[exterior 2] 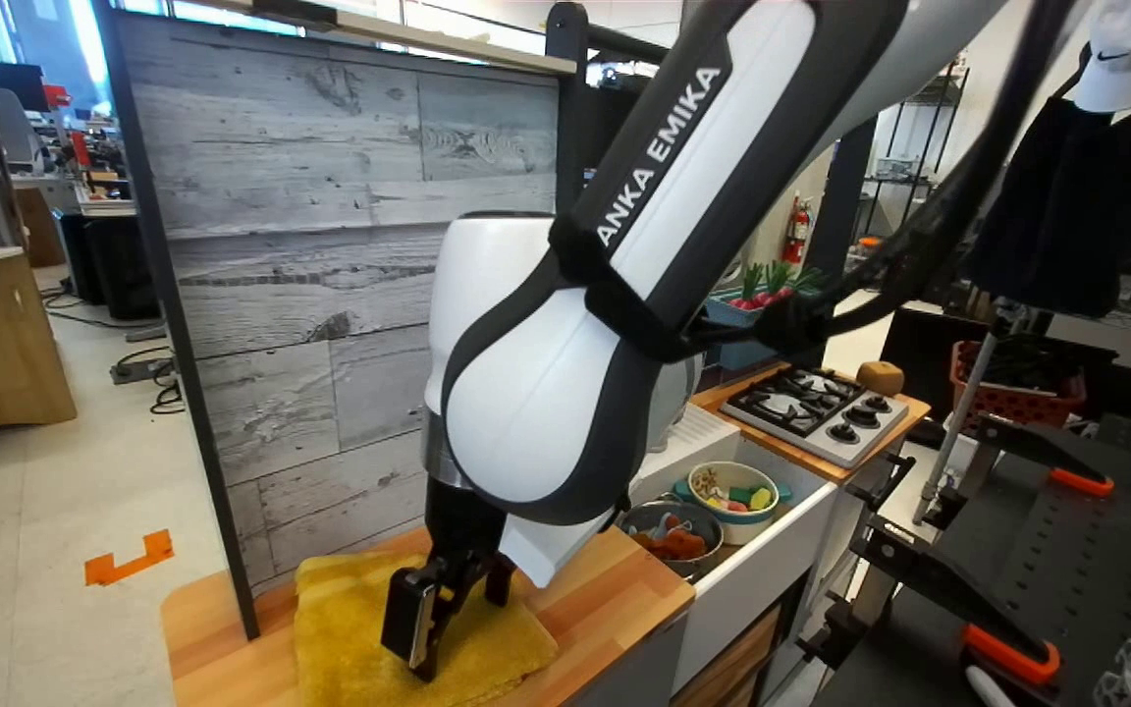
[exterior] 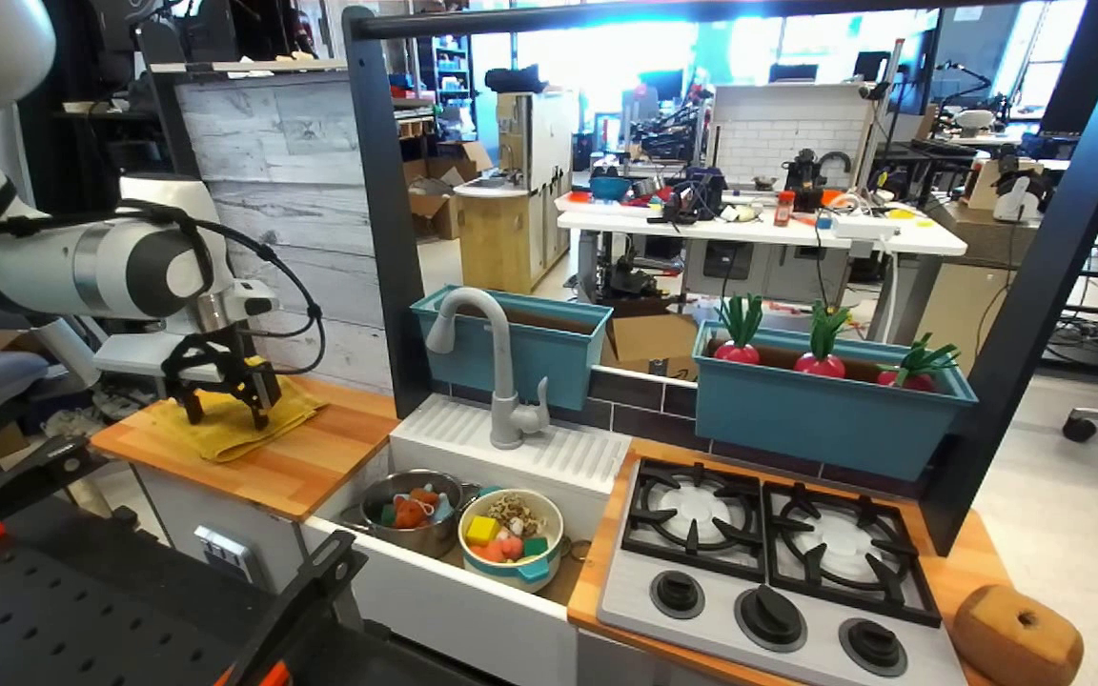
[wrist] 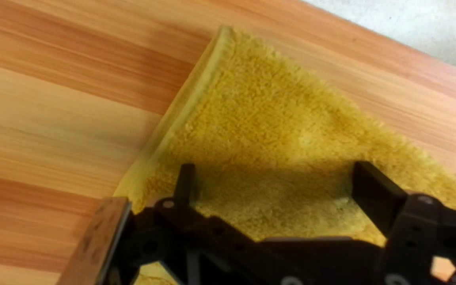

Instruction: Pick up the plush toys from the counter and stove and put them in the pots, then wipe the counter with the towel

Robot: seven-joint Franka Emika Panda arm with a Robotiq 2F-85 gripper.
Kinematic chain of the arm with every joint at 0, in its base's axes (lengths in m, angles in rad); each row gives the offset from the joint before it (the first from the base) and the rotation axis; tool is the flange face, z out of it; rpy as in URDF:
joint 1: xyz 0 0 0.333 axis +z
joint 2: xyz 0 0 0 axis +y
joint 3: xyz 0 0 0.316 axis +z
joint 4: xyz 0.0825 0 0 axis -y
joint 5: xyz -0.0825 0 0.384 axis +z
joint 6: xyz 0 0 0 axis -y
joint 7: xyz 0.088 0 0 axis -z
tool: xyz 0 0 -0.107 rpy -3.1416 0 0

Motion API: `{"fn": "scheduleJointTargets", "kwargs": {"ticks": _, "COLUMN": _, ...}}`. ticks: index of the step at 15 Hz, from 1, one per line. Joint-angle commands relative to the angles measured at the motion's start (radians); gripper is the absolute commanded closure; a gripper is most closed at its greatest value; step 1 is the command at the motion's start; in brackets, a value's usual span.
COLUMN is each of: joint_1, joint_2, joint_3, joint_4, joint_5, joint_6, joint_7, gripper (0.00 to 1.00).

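In exterior view, holds pincer (exterior: pixel 227 417) gaping over yellow towel (exterior: pixel 225 442) on butcher-block bench (exterior: pixel 349 429); has plush toys (exterior: pixel 409 514) inside steel pot (exterior: pixel 427 544) and cream pot (exterior: pixel 551 520). In exterior view, shows stove (exterior 2: pixel 814 417) beyond pots. In wrist view, shows towel under parted fingers (wrist: pixel 376 196).

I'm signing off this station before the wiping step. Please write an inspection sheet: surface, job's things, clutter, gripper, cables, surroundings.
Surface: wooden counter, with the yellow towel lying on it.
Job's things: plush toys lie in both the steel pot and the cream pot, which stand in the sink.
Clutter: brown block with a hole beside the stove; its kind is unclear.
Gripper: open over the towel, holding nothing; contact with it cannot be told.
Cables: black cable hangs in a loop by the robot arm; snags: nothing seen.
Surroundings: teal planters behind sink and stove, fake plants in one; crowded white table beyond.
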Motion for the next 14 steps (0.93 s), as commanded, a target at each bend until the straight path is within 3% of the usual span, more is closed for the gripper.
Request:
{"fn": "scheduleJointTargets", "kwargs": {"ticks": 1, "joint_1": -0.031, "joint_2": 0.018, "joint_3": -0.037, "joint_4": 0.035, "joint_5": 0.004, "joint_6": -0.035, "joint_7": 0.041, "gripper": 0.0}}
{"fn": "scheduleJointTargets", "kwargs": {"ticks": 6, "joint_1": -0.091, "joint_2": -0.034, "joint_3": -0.081, "joint_4": 0.002, "joint_5": 0.006, "joint_6": -0.063, "joint_7": 0.075, "gripper": 0.0}}
{"fn": "scheduleJointTargets", "kwargs": {"ticks": 10, "joint_1": -0.117, "joint_2": 0.027, "joint_3": -0.009, "joint_4": 0.039, "joint_5": 0.002, "joint_6": -0.029, "joint_7": 0.013, "gripper": 0.0}}
{"fn": "scheduleJointTargets", "kwargs": {"ticks": 14, "joint_1": -0.096, "joint_2": 0.098, "joint_3": 0.035, "joint_4": 0.103, "joint_5": -0.001, "joint_6": -0.095, "joint_7": -0.012, "gripper": 0.0}}
